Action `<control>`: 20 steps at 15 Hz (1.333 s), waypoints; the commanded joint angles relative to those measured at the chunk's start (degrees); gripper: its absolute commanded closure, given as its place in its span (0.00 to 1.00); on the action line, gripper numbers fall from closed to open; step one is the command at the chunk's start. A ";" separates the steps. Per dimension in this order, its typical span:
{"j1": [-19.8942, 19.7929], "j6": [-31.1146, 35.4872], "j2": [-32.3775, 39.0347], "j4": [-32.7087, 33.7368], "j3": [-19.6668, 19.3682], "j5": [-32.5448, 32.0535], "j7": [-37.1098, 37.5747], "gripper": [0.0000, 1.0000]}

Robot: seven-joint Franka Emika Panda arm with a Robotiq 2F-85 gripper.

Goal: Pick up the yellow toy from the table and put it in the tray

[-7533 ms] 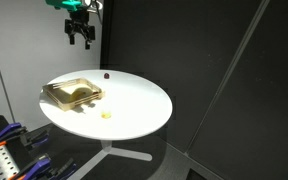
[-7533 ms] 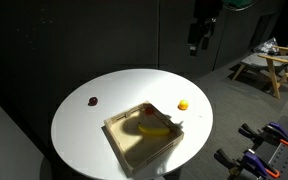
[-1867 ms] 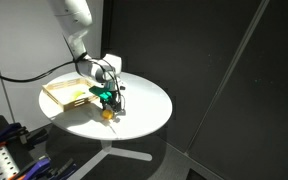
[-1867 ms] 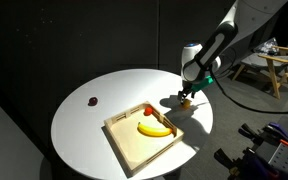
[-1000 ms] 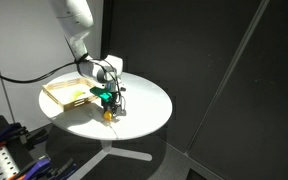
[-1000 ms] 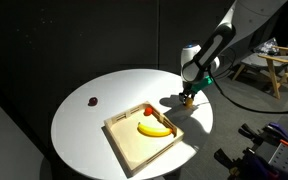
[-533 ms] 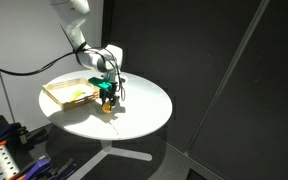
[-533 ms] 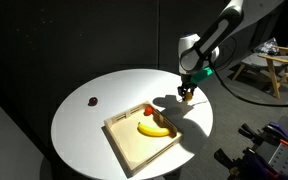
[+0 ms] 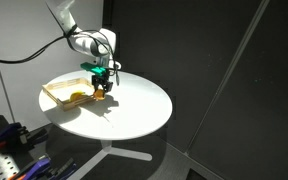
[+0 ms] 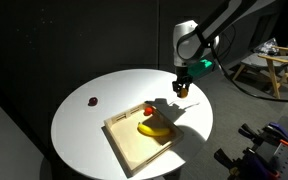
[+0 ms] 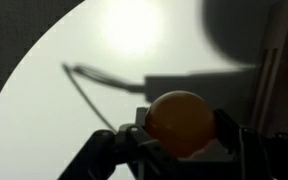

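Since half a second ago, the fingers [image 10: 182, 87] have been raised clear of the bench [image 10: 84, 135] and shifted toward the tray [image 10: 124, 143]. The yellow toy [image 11: 181, 122] has been carried up with them.

Progress:
- Pick judged done. In the wrist view the toy is seen pinched between the fingers, which are pressed against its two sides. It is held in the air with the bench surface well below.
- Transfer judged under way. In both exterior views the toy is held near the tray's corner. Whether the rim has already been crossed cannot be told.
- Left to do: toy to be brought over the tray floor, lowered and released.

Arm pose:
- Wrist is turned straight down, with the fingers vertical.
- In an exterior view the arm [image 9: 79, 38] is arched in from the upper edge and bent down sharply at the wrist.

Other items:
- A yellow banana-shaped piece [image 10: 154, 128] is already lying in the tray.
- A small dark ball [image 10: 93, 100] is left on the bench, well apart from the tray.
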 commanded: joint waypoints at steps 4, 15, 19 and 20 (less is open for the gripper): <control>1.75 -1.22 -3.77 -2.97 3.90 -0.32 0.11 0.57; 6.51 6.71 -3.48 -4.72 5.48 -1.30 2.09 0.57; 6.09 6.40 -2.03 -3.49 5.87 -0.33 0.87 0.32; 6.09 6.43 -2.03 -3.50 5.87 -0.33 0.87 0.32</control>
